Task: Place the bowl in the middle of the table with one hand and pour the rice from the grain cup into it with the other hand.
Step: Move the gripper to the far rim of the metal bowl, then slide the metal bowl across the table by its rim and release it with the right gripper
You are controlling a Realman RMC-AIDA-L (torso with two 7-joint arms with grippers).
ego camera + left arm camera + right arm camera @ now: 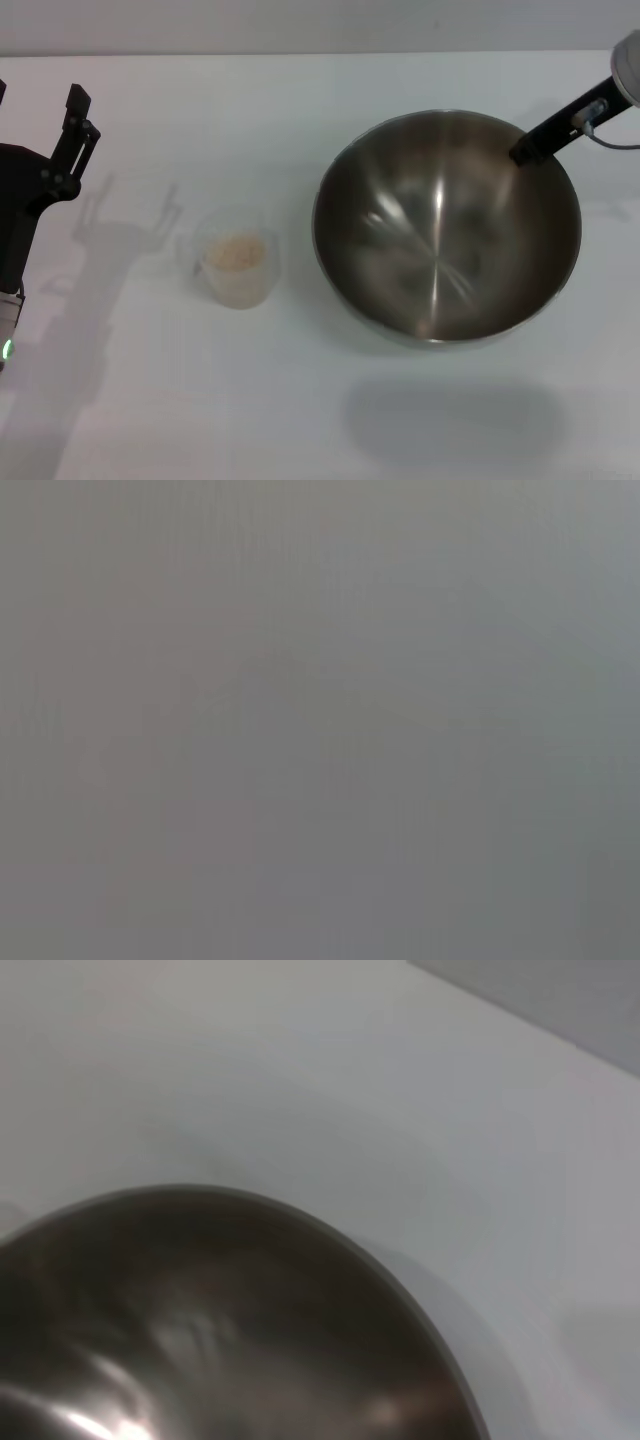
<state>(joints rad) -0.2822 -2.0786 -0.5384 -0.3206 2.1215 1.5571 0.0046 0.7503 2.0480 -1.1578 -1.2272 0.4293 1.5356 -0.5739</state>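
Head view, bowl (pixel 445 228): stands upright on the white bench (pixel 300 400), mouth facing up, right of the middle; round, so it has no long axis.
Head view, grain cup (pixel 238 262): upright just left of the bowl, apart from it, opening upward; rice (pixel 236 252) lies inside as a pale heap.
Head view, right gripper (pixel 527 152): a dark finger slants down from the upper right and meets the bowl's far right rim; whether the fingers are clamped on the rim cannot be told.
Head view, left gripper (pixel 40 125): at the far left edge, above the bench, well apart from the cup; fingers (pixel 76 125) point away from the robot, spread apart and holding nothing.
Left wrist view: an even grey field, nothing distinguishable.
Right wrist view, bowl (pixel 220 1330): curved rim and shiny inside seen close, bench (pixel 330 1090) beyond it; the arm's own fingers are not shown.
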